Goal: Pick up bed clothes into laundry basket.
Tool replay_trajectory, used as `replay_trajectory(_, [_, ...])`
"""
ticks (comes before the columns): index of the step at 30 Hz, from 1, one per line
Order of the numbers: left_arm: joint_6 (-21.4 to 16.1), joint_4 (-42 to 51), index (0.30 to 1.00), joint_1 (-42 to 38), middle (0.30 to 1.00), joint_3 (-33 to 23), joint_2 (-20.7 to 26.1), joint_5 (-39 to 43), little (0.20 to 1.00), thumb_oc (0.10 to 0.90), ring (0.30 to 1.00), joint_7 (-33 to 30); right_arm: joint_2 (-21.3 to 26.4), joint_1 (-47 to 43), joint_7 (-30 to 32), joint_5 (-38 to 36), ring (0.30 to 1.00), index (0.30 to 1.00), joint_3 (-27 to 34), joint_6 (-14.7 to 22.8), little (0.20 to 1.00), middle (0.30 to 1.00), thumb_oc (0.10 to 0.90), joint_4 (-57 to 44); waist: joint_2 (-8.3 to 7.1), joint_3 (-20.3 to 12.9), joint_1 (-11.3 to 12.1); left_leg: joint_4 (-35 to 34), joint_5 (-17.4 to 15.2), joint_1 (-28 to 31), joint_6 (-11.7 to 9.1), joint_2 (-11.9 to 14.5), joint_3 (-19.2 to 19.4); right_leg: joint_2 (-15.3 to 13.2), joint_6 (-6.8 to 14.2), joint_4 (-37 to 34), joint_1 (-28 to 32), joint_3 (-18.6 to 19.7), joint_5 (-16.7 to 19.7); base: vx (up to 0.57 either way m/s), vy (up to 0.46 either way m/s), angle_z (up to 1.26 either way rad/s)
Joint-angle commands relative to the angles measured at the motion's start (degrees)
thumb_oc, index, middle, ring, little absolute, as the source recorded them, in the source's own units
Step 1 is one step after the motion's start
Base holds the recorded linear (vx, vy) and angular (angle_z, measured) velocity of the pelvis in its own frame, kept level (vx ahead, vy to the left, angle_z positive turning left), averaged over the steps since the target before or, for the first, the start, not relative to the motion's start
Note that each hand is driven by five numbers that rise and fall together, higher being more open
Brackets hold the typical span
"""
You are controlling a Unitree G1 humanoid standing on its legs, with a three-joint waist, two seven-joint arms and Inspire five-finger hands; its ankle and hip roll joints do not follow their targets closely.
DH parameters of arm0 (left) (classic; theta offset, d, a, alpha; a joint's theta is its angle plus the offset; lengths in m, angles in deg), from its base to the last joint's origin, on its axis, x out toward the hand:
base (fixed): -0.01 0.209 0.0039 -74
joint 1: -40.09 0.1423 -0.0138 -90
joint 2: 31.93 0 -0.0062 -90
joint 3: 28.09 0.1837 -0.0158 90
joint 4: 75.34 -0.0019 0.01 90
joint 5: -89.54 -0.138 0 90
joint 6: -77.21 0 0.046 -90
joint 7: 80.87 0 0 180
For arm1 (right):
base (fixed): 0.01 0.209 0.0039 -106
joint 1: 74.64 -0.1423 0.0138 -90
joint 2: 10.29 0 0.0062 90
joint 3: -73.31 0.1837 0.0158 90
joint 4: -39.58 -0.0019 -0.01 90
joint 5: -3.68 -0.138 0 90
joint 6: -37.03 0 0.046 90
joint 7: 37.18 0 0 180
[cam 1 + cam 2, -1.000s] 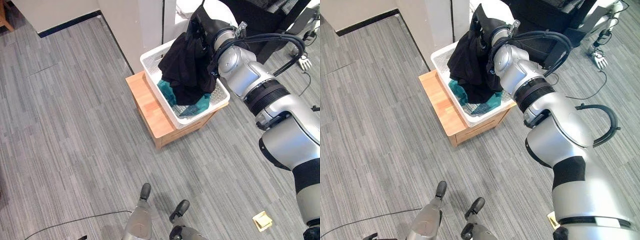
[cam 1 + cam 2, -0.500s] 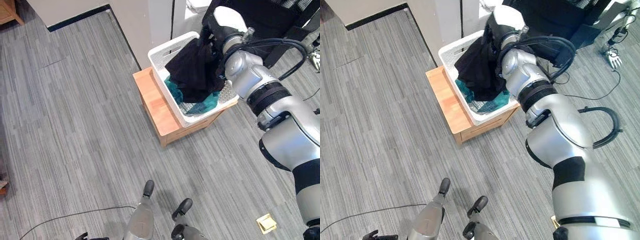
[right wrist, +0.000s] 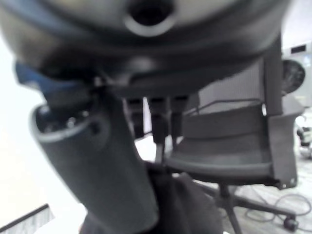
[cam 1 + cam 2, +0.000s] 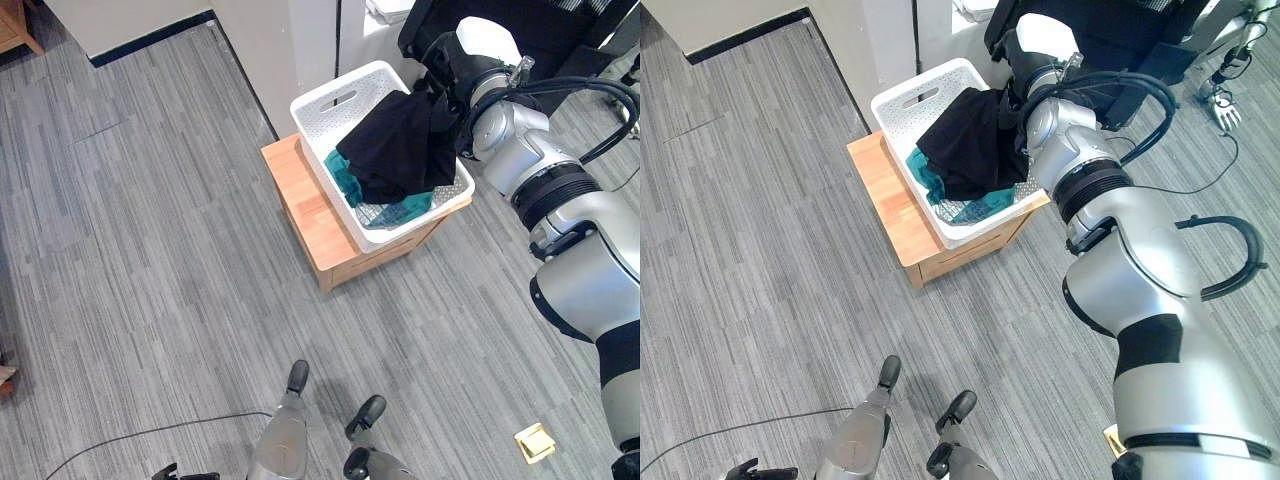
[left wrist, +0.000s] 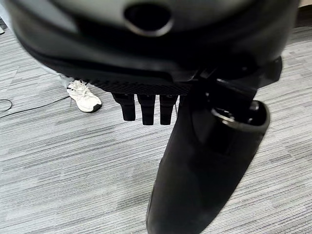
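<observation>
The black garment [image 4: 400, 148] lies in the white laundry basket [image 4: 345, 100], draped over teal cloth [image 4: 345, 183], its length running toward my right hand [image 3: 122, 161]. My fingers pinch its far edge. The basket stands on a low wooden surface [image 4: 300, 205] on grey floor. My left hand [image 5: 161, 105] hangs relaxed, empty.

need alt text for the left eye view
The robot's right hand lowers a black garment into a white laundry basket already holding teal clothing. The basket rests on a low wooden stand on grey flooring.
</observation>
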Motion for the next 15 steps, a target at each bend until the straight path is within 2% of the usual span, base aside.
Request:
replay_trajectory(1, [0.69, -3.98, 0.900, 1.55, 0.900, 1.88, 4.25, 0.54, 0.900, 0.800, 0.900, -2.45, -0.94, -12.76, 3.58, 1.38, 0.900, 0.900, -2.75, 1.86, 0.900, 0.900, 0.800, -1.49, -2.04, 1.39, 0.31, -3.81, 2.15, 1.29, 0.19, -2.65, -0.30, -2.14, 6.72, 0.17, 4.68, 2.66, -1.37, 0.00, 0.010, -0.06])
replay_trajectory(7, [1.14, -5.11, 0.900, 0.19, 0.900, 1.33, 5.56, -0.82, 0.900, 0.800, 0.900, -2.55, -0.51, -16.35, 4.00, 0.46, 0.900, 0.900, -4.17, 1.86, 0.900, 0.900, 0.800, -4.49, -2.77, -0.50, -0.56, -3.81, 1.67, 2.79, -0.12, -2.52, 0.20, -2.26, 6.80, 0.17, 5.77, 2.70, -1.53, 0.01, 0.001, -0.04])
replay_trajectory(14, [1.42, -5.12, 0.900, -1.30, 0.900, 0.46, 7.00, -2.13, 0.900, 0.800, 0.900, -2.78, 4.05, -23.86, 5.61, -2.40, 0.900, 0.900, -7.83, 2.82, 0.900, 0.900, 0.800, -7.62, -4.40, -4.19, -2.84, -3.81, 0.78, 5.44, -0.17, -2.68, 1.01, -2.43, 7.10, 0.17, 8.24, 3.25, -1.84, 0.02, 0.002, -0.02])
replay_trajectory(15, [1.46, -5.24, 0.900, -1.65, 0.900, 0.36, 7.18, -3.04, 0.900, 0.800, 0.900, -2.85, 6.52, -26.58, 6.37, -4.07, 0.900, 0.900, -9.40, 3.77, 0.900, 0.900, 0.800, -7.42, -4.81, -5.54, -3.70, -3.81, 0.44, 6.61, -0.20, -2.78, 1.31, -2.51, 7.21, 0.17, 9.15, 3.19, -2.07, 0.03, 0.009, -0.09])
